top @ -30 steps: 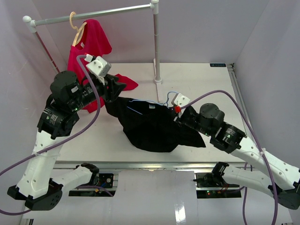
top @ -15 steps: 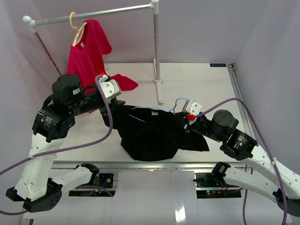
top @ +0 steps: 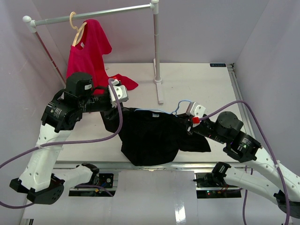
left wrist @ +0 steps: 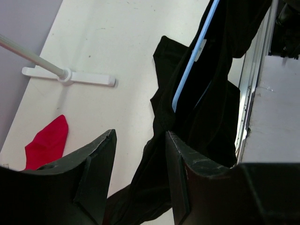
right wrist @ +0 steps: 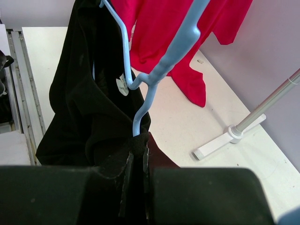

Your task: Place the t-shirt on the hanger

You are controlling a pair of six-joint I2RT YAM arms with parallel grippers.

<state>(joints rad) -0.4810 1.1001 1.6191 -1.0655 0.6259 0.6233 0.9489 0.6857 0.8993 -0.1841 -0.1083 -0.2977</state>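
The black t-shirt (top: 149, 136) hangs bunched over the table's front middle, held up at its top. The light-blue hanger (top: 180, 107) has its hook sticking out at the shirt's upper right, and its wire runs along the shirt's top edge. My right gripper (top: 188, 117) is shut on the hanger's wire (right wrist: 154, 75) together with black fabric (right wrist: 89, 103); the right wrist view shows the jaws (right wrist: 138, 154) closed. My left gripper (top: 122, 99) is open at the shirt's upper left. In the left wrist view (left wrist: 140, 140) a fold of the shirt (left wrist: 206, 108) hangs past the fingertips, with the blue wire (left wrist: 194, 56) beyond.
A red shirt (top: 89, 51) hangs on a tan wooden hanger (top: 77, 28) on the white clothes rail (top: 93, 15) at the back left, its hem trailing on the table (top: 124, 82). The rail's right post and foot (top: 159, 89) stand behind the black shirt. Purple walls enclose the table.
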